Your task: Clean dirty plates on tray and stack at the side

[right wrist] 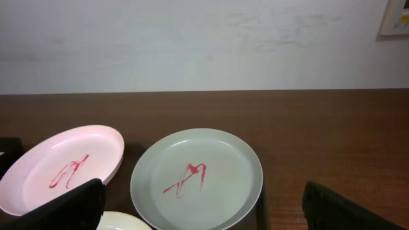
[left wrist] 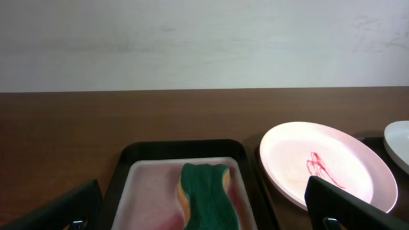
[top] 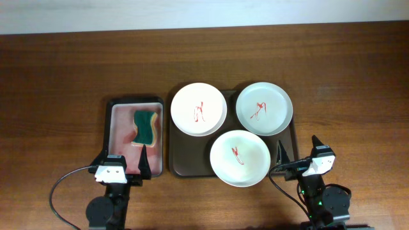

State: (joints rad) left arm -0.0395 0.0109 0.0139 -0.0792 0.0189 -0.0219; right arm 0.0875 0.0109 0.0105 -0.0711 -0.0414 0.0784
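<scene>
Three plates, each with a red smear, lie on a dark brown tray [top: 177,163]: a pink plate [top: 198,109] at the back left, a pale green plate [top: 264,108] at the back right, and a cream plate [top: 239,158] at the front. A green and yellow sponge [top: 146,127] lies in a small black tray [top: 110,124] to the left. My left gripper [top: 124,160] is open and empty at the small tray's front edge. My right gripper [top: 298,150] is open and empty by the brown tray's front right corner. The left wrist view shows the sponge [left wrist: 204,191] and pink plate [left wrist: 326,163]. The right wrist view shows the green plate [right wrist: 198,176].
The wooden table [top: 64,76] stretches wide to the left, right and back of both trays. A pale wall [left wrist: 204,45] stands behind the table's far edge. The pink plate [right wrist: 64,166] and a sliver of the cream plate [right wrist: 121,222] also show in the right wrist view.
</scene>
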